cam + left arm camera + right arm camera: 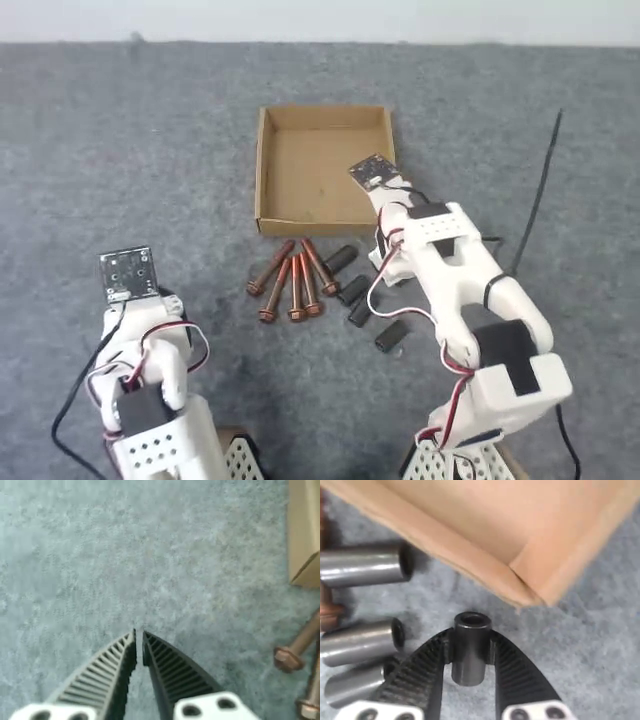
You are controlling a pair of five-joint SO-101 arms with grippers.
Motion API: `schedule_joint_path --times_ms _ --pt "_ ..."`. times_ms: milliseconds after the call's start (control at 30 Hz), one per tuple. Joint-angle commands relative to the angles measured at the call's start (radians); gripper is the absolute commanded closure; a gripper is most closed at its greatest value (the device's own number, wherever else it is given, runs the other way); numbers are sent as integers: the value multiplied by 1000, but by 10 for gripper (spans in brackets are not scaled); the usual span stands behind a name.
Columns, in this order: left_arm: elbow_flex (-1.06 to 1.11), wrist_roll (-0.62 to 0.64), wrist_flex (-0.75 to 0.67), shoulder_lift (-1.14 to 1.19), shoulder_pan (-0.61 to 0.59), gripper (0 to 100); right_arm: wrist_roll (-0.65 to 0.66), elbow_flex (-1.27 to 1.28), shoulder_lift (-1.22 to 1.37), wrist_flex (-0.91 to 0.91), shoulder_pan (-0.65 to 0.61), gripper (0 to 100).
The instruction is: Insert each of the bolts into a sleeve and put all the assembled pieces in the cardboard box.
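Gripping one dark sleeve (469, 655) by its sides, the right gripper (470, 639) sits just off a near corner of the cardboard box (470, 555). The jaws are clamped on the sleeve, and its open end shows at the fingertips. Whether the sleeve is lifted clear of the grey carpet (150, 150) or resting on it is hard to tell from the wrist view.

In the high view, four more sleeves (352, 290) lie loose on the carpet beside the right arm (450, 270). They run in a rough line from near the box front toward the arm's base. Just beside them lie five copper-coloured bolts (297, 285), fanned out with their heads toward the arms — none is in a sleeve.

The left gripper (139, 639) hangs over bare carpet, well apart from the box, its fingers drawn together with nothing between them. Two bolt heads show at the right edge of its wrist view.
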Motion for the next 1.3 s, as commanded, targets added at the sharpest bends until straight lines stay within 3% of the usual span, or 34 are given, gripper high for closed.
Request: schedule_joint_path --times_ms 0,233,533,833,1067,1267 --pt "-97 -3 15 -8 28 975 -20 8 -82 -30 27 992" --pt "-325 -11 118 51 40 974 -20 12 -84 -33 27 992" --pt "-730 -11 163 635 58 974 -18 12 -84 -33 27 992" --pt "-857 -5 241 1023 370 973 -49 6 -79 -62 124 992" --pt "-831 61 115 1250 582 961 -48 6 -79 -62 150 992" --pt "-835 121 -26 1433 611 820 -46 6 -77 -70 148 992"
